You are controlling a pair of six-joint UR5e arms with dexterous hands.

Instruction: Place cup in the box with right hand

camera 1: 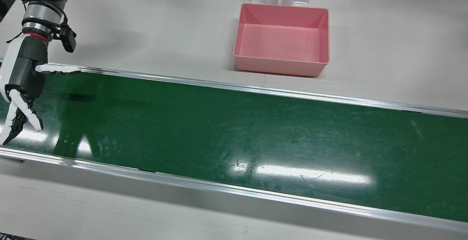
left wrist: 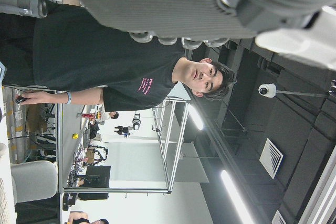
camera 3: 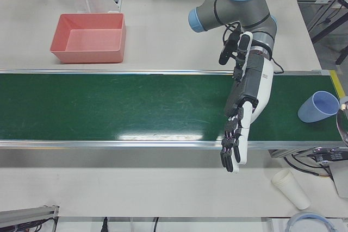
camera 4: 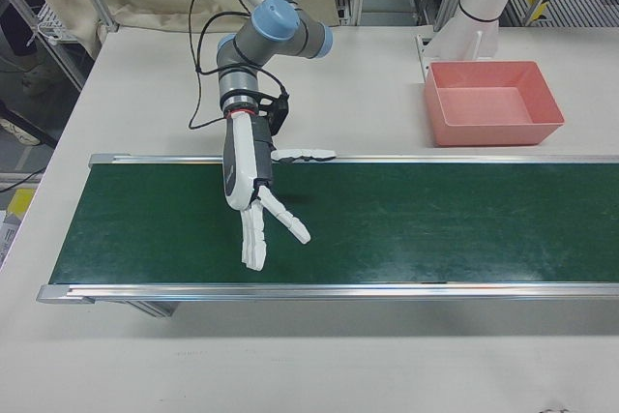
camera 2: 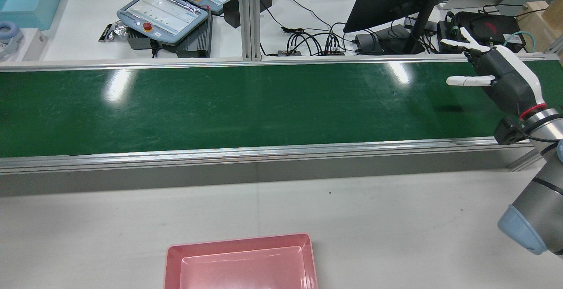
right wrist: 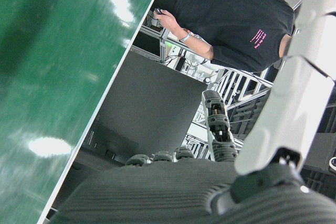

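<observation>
The right hand point(camera 4: 253, 202) hangs over the green conveyor belt point(camera 1: 234, 137), fingers spread wide, holding nothing; the left hand point(camera 3: 243, 118) likewise splayed, empty; a blue cup point(camera 3: 318, 106) stands upright at the belt's 3 o'clock end; the pink box point(camera 1: 282, 39) sits empty at 12 o'clock; a white paper cup point(camera 3: 291, 188) lies off-belt; no legible writing.

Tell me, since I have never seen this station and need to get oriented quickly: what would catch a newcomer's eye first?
The long, glossy green conveyor belt runs across the whole table, bare apart from light reflections and one cup. An empty pink plastic box sits on the white tabletop beside it, on the robot's side. The right hand, black and white with its fingers spread open, hovers over one end of the belt, while a light blue plastic cup stands upright at the belt's end in the left-front view.
</observation>
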